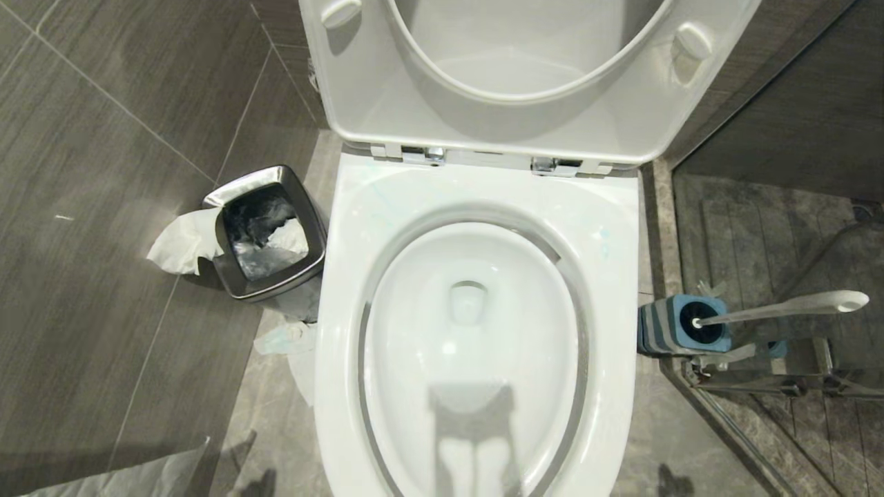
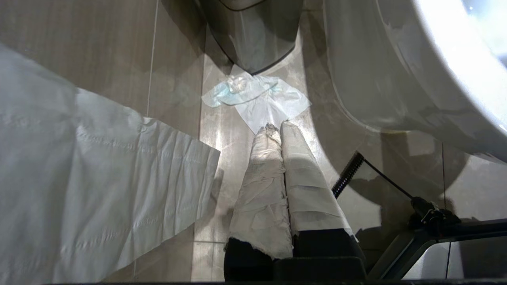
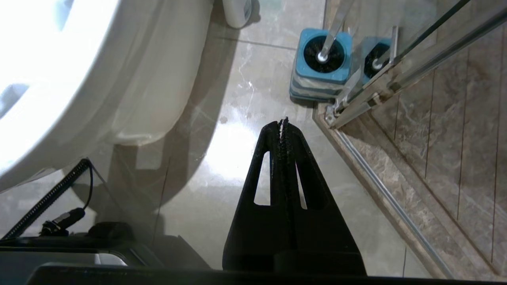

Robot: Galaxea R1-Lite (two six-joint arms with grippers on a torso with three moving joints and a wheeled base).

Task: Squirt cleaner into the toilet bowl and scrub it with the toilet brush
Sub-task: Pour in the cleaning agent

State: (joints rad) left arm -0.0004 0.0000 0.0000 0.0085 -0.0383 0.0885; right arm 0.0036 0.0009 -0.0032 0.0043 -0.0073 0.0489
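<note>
The glossy white porcelain toilet bowl (image 1: 476,331) fills the middle of my head view, its white seat and lid (image 1: 525,76) raised against the wall. To its left stands one small square steel waste bin (image 1: 266,231), close against the bowl's rim, with a white tissue (image 1: 181,241) hanging over its far side. Between the bowl's right edge and the glass shower partition (image 3: 396,75) is a narrow strip of grey tiled floor (image 3: 237,158), and there stands one toilet brush (image 1: 780,309), its long white handle leaning right out of a square blue-and-grey ribbed holder (image 1: 680,324); a mirrored copy shows in the glass.

My left gripper (image 2: 276,127), its fingers wrapped in white tape, is clenched on nothing and hangs low over the floor beside the bowl's outer wall, above a crumpled blue-tinted tissue (image 2: 253,95). A broad sheet of white paper (image 2: 99,178) lies alongside.

My right gripper (image 3: 283,123) is black, pressed closed and empty. It points at the bare floor, with the brush holder near but well short of touching.
</note>
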